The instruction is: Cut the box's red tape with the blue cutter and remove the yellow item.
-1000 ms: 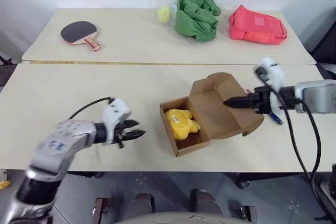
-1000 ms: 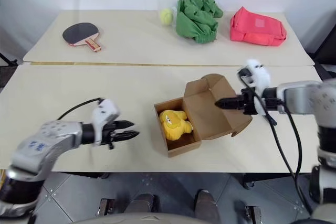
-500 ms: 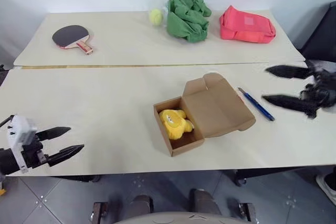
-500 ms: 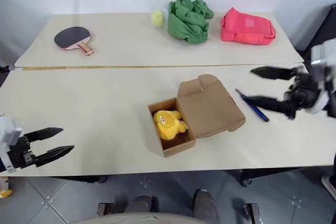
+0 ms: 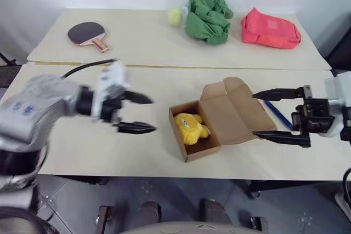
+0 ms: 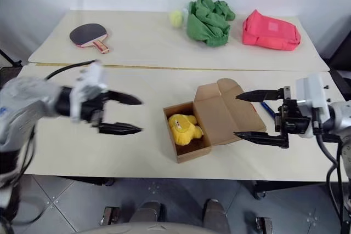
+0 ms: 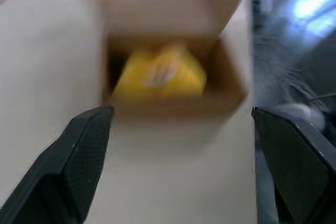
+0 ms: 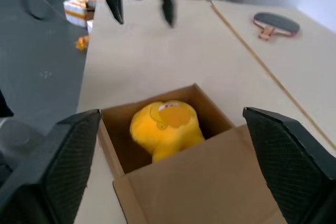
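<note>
On the near table the small brown cardboard box (image 5: 211, 121) lay open, its lid folded back to the right. The fuzzy yellow plush item (image 5: 190, 127) was inside it. The left gripper (image 5: 137, 113) hovered to the left of the box with fingers spread wide and empty. The right gripper (image 5: 274, 115) hung over the lid, also released. The thin blue cutter (image 5: 279, 113) lay on the table just beside the lid. On the far table were a black paddle (image 5: 88, 34), a green cloth (image 5: 207, 17) and a pink pouch (image 5: 270, 28).

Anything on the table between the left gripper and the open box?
No. In the left eye view, only bare tabletop separates the open left gripper from the box holding the yellow item.
</note>
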`<action>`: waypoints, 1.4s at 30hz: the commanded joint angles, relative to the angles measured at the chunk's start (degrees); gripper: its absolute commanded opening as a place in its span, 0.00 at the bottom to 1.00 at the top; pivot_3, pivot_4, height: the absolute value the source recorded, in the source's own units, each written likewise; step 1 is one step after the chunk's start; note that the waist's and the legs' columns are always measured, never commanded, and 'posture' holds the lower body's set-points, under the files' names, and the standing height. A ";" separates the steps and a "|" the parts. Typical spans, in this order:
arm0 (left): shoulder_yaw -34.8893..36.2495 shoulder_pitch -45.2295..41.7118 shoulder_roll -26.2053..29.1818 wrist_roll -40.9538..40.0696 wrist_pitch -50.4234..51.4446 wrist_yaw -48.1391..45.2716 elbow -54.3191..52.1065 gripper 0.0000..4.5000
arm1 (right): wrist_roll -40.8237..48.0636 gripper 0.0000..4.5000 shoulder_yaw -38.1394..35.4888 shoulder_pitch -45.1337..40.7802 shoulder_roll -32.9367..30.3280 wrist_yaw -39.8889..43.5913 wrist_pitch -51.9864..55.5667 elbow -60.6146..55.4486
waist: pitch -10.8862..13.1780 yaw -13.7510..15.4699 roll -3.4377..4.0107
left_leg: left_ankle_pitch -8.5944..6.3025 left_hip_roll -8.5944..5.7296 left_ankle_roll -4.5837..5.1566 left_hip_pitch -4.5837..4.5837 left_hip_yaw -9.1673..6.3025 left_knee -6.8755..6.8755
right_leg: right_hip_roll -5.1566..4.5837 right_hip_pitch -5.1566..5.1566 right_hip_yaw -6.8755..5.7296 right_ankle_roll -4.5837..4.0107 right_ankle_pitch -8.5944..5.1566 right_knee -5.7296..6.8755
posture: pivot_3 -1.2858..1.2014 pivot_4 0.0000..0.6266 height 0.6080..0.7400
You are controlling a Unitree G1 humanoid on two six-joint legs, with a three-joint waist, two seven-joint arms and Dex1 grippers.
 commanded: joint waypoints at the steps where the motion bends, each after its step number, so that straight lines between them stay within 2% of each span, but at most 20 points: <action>1: -11.08 -9.27 -4.45 5.85 4.03 0.43 5.68 0.99 | 1.33 1.00 -3.02 1.62 -0.35 -1.98 0.64 -3.17 | 0.01 -0.98 -0.01 | -0.02 0.00 0.03 0.00 0.05 -0.04 | 0.00 -0.03 0.02 0.00 0.00 -0.06 | 0.52 0.24 1.00; 4: -19.87 -16.63 -8.99 11.62 -0.37 -3.13 12.85 0.99 | 2.08 1.00 -4.81 4.43 0.47 -4.52 1.36 -6.06 | 0.04 -1.44 -0.01 | -0.02 0.03 0.03 -0.01 0.03 -0.16 | 0.07 -0.16 0.01 -0.01 -0.02 -0.10 | 0.52 0.24 1.00; 7: -24.40 -20.20 -12.27 15.34 -3.90 -5.65 18.02 0.99 | 3.48 1.00 -6.69 6.65 1.31 -7.60 2.41 -9.31 | 0.07 -1.42 0.00 | -0.02 0.04 0.02 -0.01 0.03 -0.16 | 0.10 -0.21 0.07 -0.01 -0.02 -0.13 | 0.52 0.24 1.00; 14: -29.93 -22.34 -18.29 22.24 -9.62 -8.76 24.04 0.99 | 5.14 1.00 -8.92 10.59 3.22 -12.80 3.18 -14.17 | 0.10 -0.49 -0.05 | -0.02 0.02 0.02 -0.02 0.00 -0.09 | 0.07 -0.16 0.07 0.01 -0.01 -0.14 | 0.52 0.24 1.00; 24: -34.75 -21.76 -21.26 31.18 -15.85 -12.41 27.45 0.99 | 5.56 1.00 -8.03 11.92 4.77 -15.92 2.50 -16.09 | 0.11 0.15 -0.07 | -0.02 0.02 0.03 -0.03 0.01 -0.06 | 0.08 -0.15 0.07 0.02 0.00 -0.14 | 0.52 0.24 1.00; 25: -34.71 -21.57 -21.49 31.96 -16.50 -12.31 27.93 0.91 | 5.46 1.00 -7.91 11.96 4.93 -16.08 2.44 -16.23 | 0.11 0.15 -0.07 | -0.02 0.02 0.03 -0.03 0.00 -0.06 | 0.07 -0.15 0.07 0.02 0.00 -0.14 | 0.52 0.24 1.00; 33: -30.17 -20.09 -24.23 32.47 -16.49 -11.04 29.03 0.41 | 4.40 1.00 -7.26 12.47 5.76 -16.68 1.46 -16.05 | 0.11 0.15 -0.07 | -0.02 0.02 0.03 -0.02 0.00 -0.05 | 0.07 -0.14 0.07 0.02 0.00 -0.13 | 0.52 0.24 1.00; 38: -22.35 -19.90 -26.58 28.89 -15.41 -9.16 31.02 0.10 | 3.04 1.00 -6.58 13.06 7.21 -17.39 0.35 -15.70 | 0.12 0.22 -0.07 | -0.02 0.02 0.03 -0.04 -0.01 -0.03 | 0.07 -0.14 0.07 0.03 0.00 -0.13 | 0.52 0.24 1.00; 40: -17.82 -19.56 -27.93 25.91 -12.92 -8.29 31.16 0.02 | 2.24 1.00 -6.27 13.35 7.92 -17.69 -0.43 -15.45 | 0.12 0.16 -0.07 | -0.02 0.02 0.03 -0.03 -0.01 -0.03 | 0.07 -0.15 0.07 0.03 0.00 -0.13 | 0.52 0.24 1.00; 42: -10.50 -18.40 -30.06 21.69 -12.86 -5.76 31.72 0.00 | 1.38 1.00 -6.23 13.83 9.03 -18.31 -1.34 -15.00 | 0.12 0.15 -0.07 | -0.02 0.02 0.03 -0.03 -0.01 -0.03 | 0.07 -0.15 0.07 0.03 0.00 -0.12 | 0.52 0.24 1.00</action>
